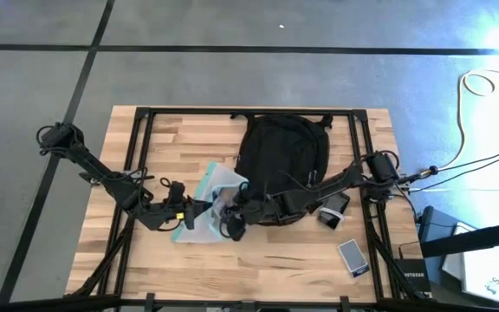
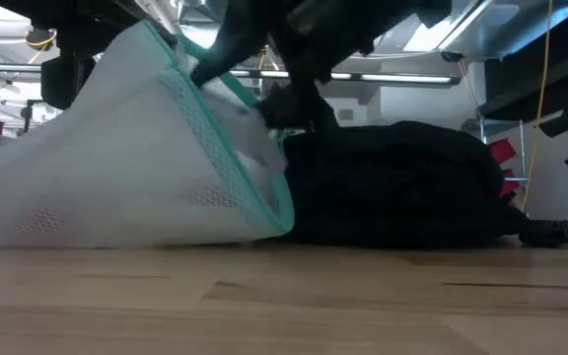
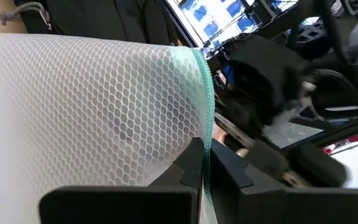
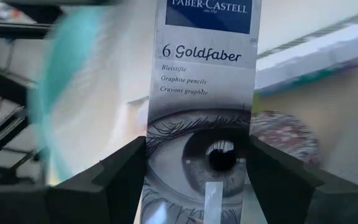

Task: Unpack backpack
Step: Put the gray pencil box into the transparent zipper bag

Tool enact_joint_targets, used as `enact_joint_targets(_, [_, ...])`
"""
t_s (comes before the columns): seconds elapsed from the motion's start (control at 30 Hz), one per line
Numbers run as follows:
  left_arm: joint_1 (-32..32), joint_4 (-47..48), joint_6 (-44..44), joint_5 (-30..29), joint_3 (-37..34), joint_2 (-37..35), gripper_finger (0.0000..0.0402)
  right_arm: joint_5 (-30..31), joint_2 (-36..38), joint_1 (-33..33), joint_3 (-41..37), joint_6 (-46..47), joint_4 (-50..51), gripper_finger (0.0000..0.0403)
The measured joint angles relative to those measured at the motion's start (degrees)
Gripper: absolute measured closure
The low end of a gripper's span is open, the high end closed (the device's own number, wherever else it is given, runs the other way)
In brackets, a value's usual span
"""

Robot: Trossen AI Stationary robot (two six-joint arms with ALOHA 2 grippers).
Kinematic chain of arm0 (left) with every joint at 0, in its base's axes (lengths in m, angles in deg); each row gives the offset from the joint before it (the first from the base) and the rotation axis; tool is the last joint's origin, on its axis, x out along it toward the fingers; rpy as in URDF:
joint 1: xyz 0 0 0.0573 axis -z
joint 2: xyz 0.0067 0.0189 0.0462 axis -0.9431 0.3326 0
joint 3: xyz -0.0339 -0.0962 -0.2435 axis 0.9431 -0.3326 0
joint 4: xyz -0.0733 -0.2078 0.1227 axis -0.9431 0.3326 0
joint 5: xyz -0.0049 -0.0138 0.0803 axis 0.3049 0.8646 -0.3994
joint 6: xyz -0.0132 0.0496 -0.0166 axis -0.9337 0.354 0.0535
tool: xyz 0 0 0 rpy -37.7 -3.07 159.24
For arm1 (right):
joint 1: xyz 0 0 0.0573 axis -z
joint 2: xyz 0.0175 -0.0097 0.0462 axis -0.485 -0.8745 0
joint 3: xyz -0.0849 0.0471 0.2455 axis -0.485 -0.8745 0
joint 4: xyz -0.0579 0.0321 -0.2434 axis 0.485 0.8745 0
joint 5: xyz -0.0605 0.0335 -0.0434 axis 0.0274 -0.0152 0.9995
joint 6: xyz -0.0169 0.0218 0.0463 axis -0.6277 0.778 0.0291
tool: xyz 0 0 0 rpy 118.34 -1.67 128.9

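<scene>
The black backpack (image 1: 282, 156) lies flat on the far middle of the table, and in the low view it is the dark mound (image 2: 402, 187). Beside it on the near left lies a clear mesh pouch with a teal edge (image 1: 204, 206) (image 2: 136, 168). My left gripper (image 1: 191, 213) (image 3: 207, 163) is shut on the pouch's edge. My right gripper (image 1: 232, 217) (image 4: 197, 163) holds a flat Faber-Castell pencil box (image 4: 201, 93) at the pouch's mouth. The box's far end runs out of the picture. My left gripper pinches the pouch's teal-bound edge (image 3: 207, 134) between its two fingers (image 3: 191, 163). The mesh wall rises slanting from the table, and the pouch's lower side (image 2: 116, 237) rests on the wood. My right gripper holds the pencil box by its long edges, near the printed eye (image 4: 166, 155), one finger (image 4: 120, 171) on each side. The fingers lie along the box.
A dark phone-like device (image 1: 334, 208) lies by the backpack's near right corner. A small pale box (image 1: 353, 257) sits nearer the table's near right edge. Black frame bars (image 1: 137, 156) run along both sides of the table. Bare wood (image 1: 267, 269) lies near the front.
</scene>
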Motion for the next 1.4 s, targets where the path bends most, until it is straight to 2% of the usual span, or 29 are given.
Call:
enact_joint_targets(0.2, [-0.2, 0.0, 0.5, 0.0, 0.0, 0.0, 0.04, 1.2, -0.9, 1.6, 0.0, 1.4, -4.3, 0.0164])
enact_joint_targets(0.37, [-0.3, 0.0, 0.5, 0.0, 0.0, 0.0, 0.04, 7.0, -0.9, 2.1, 0.1, 0.3, -3.5, 0.0164])
enact_joint_targets(0.47, [-0.3, 0.0, 0.5, 0.0, 0.0, 0.0, 0.04, 10.4, -1.5, 1.9, 0.1, 3.0, -5.3, 0.0164])
enact_joint_targets(0.87, [-0.3, 0.6, 0.5, 0.0, 0.0, 0.0, 0.04, 17.4, -7.7, 0.0, 0.0, 8.1, -24.9, 0.0164])
enact_joint_targets(1.4, [-0.3, 1.2, -0.2, 0.1, 0.0, 0.0, 0.04, 20.4, -8.8, -0.4, 0.1, 8.3, -21.2, 0.0164])
